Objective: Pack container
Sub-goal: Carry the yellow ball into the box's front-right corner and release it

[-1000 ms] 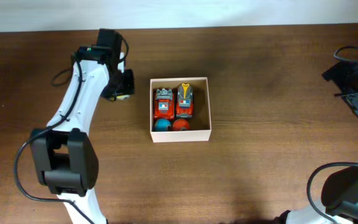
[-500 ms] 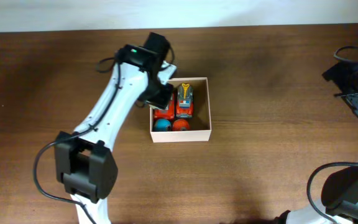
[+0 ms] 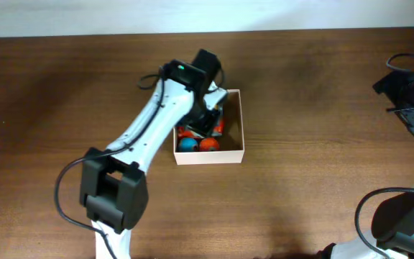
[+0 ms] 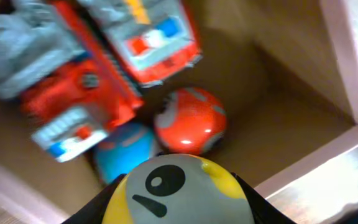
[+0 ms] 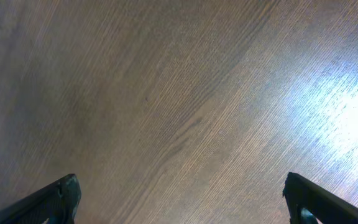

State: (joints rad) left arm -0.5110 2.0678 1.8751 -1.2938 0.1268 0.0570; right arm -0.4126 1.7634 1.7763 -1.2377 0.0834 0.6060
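The container is a small square cream-walled box with a tan inside at the table's middle. In it lie two red toy trucks, a blue ball and an orange ball. My left gripper hangs over the box, shut on a yellow and grey ball with a face, above the two balls. My right gripper is open and empty over bare wood at the far right.
The box's near right wall and front rim show in the left wrist view. Brown wood table lies all round the box. A pale wall strip runs along the back edge.
My left arm has swung right from beside the box to over it, carrying the yellow and grey ball. The right arm has not moved.
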